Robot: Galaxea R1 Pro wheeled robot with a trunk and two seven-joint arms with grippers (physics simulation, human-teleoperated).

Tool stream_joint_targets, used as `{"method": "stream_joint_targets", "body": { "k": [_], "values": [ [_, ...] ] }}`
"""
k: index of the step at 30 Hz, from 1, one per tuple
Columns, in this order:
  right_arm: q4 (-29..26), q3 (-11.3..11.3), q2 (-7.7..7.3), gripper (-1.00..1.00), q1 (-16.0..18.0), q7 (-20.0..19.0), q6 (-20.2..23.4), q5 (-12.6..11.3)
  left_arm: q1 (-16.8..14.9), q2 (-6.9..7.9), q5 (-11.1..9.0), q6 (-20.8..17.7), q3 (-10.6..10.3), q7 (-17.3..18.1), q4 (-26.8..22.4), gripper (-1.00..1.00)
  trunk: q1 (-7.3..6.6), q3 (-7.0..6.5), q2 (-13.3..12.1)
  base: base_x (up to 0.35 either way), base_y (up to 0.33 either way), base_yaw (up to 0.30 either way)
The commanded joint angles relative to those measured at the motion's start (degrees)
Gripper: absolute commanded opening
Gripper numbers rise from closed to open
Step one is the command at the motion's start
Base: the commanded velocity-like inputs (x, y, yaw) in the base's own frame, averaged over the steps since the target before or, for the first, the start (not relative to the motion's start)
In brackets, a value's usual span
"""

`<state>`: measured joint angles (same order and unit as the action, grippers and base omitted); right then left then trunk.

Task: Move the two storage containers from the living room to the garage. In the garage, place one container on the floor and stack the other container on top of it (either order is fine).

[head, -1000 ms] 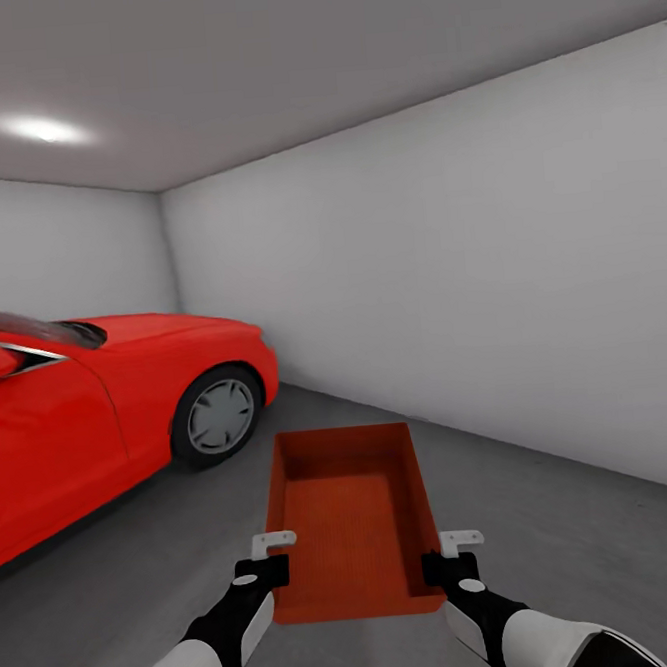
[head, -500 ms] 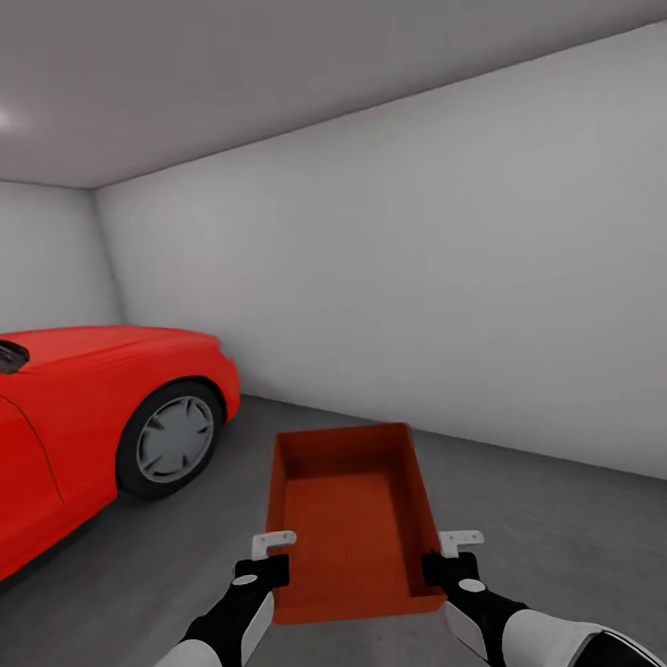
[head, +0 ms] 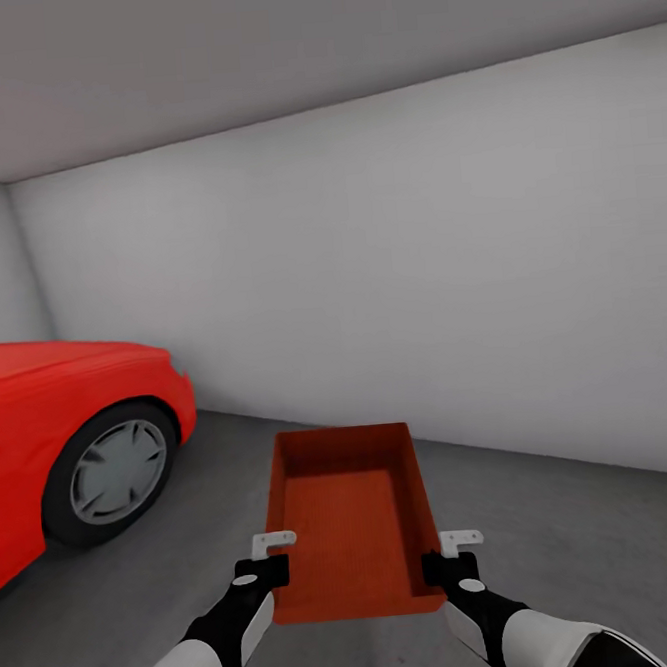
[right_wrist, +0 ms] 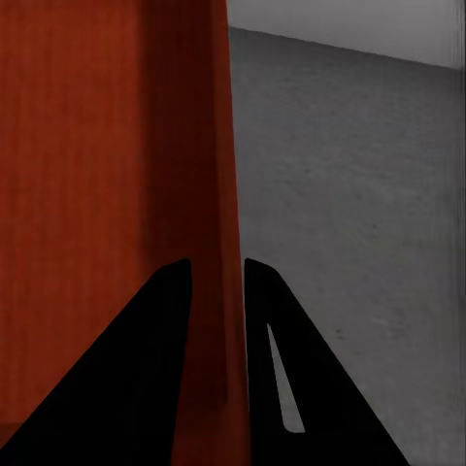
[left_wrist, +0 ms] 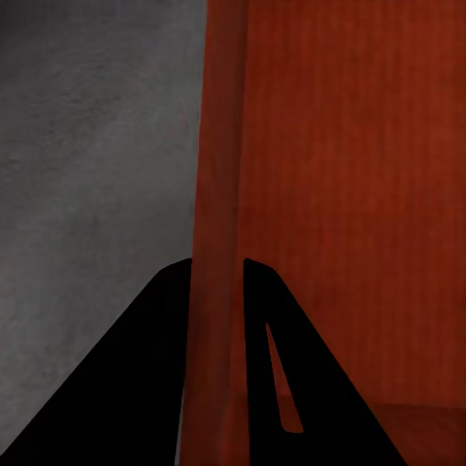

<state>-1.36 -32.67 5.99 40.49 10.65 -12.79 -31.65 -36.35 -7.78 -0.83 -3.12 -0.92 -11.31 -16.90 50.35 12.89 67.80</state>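
Observation:
An orange-red storage container (head: 350, 518), open-topped with a ribbed bottom, hangs in front of me above the dark grey garage floor (head: 591, 544). My left gripper (head: 273, 557) is shut on its left wall near the closest corner, and my right gripper (head: 443, 556) is shut on its right wall. In the left wrist view the black fingers (left_wrist: 155, 369) clamp the container's wall (left_wrist: 218, 194). The right wrist view shows the same grip, fingers (right_wrist: 282, 369) on either side of the wall (right_wrist: 228, 194), with bare concrete beyond.
A red car (head: 71, 434) stands at the left, its front wheel (head: 109, 474) close to the container's side. A plain white-grey wall (head: 419, 267) runs across ahead, meeting the floor a short way beyond the container. Open concrete lies to the right.
The view has swung to the right: the car has slid toward the left edge and more of the wall shows. Both grippers and the container keep the same place relative to me.

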Motion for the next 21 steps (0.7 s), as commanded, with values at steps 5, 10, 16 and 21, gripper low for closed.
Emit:
{"method": "stream_joint_targets", "body": {
  "k": [5, 10, 16, 21],
  "values": [
    [0.0, 1.1, -0.01, -1.00, 0.0, -0.2, -0.5, -0.8, 0.0, 0.05, -3.6, -0.4, 1.7, -0.2, -0.2, -1.00, 0.03, 0.07, 0.0, 0.299, 0.187, -0.232],
    [0.0, 1.1, -0.01, -1.00, 0.1, -0.2, -0.5, -0.8, 0.0, 0.24, -3.6, -0.4, 1.7, -0.2, -0.2, -1.00, 0.03, 0.07, 0.0, 0.299, 0.186, -0.036],
    [0.0, 1.1, -0.01, -1.00, 0.1, -0.2, -0.5, -0.8, 0.0, 0.31, -3.6, -0.4, 1.7, -0.2, -0.2, -1.00, 0.03, 0.07, 0.0, 0.299, 0.186, -0.002],
    [0.0, 1.1, -0.01, -1.00, 0.0, -0.2, -0.4, -0.8, 0.0, 0.31, -3.6, -0.4, 1.7, -0.2, -0.2, -1.00, 0.03, 0.07, 0.0, 0.299, 0.186, 0.000]
  ]
}}
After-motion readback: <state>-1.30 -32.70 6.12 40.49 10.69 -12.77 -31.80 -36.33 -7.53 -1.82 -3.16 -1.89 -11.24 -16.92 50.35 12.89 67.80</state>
